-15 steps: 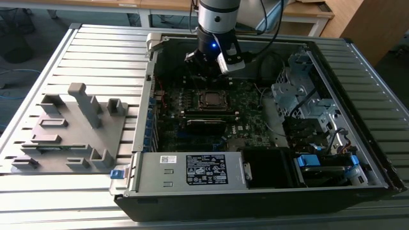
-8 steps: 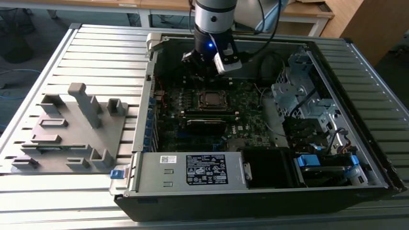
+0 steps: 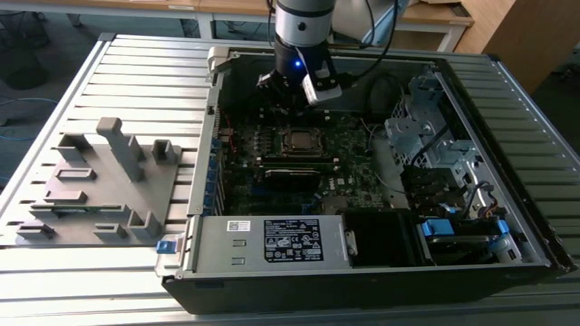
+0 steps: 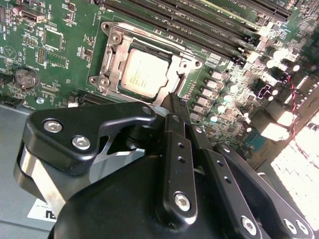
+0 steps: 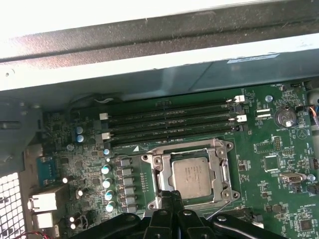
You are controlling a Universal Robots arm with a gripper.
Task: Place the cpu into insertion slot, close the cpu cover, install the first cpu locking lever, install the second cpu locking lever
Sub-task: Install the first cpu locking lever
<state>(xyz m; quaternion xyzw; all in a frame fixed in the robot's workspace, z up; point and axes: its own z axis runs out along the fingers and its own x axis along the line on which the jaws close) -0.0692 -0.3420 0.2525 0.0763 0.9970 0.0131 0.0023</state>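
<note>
The cpu (image 4: 144, 74) (image 5: 192, 174) lies flat in its socket on the green motherboard, its dull silver top facing up. The cpu cover (image 4: 112, 37) (image 5: 162, 164), a thin silver frame, lies down around it. My gripper (image 4: 168, 99) (image 5: 172, 195) is shut with nothing between the fingers, and its tip hovers at the socket's edge, just beside the cover. A thin silver lever rod (image 5: 219, 210) slants out at the socket's corner near the fingertips. In the exterior view the gripper (image 3: 288, 102) hangs over the board just behind the socket (image 3: 302, 140).
Long black memory slots (image 5: 169, 122) (image 4: 199, 25) run alongside the socket. The open computer case (image 3: 206, 204) walls the board in, with a drive cage and cables (image 3: 426, 129) on the exterior view's right. A grey fixture (image 3: 100, 183) sits on the exterior view's left.
</note>
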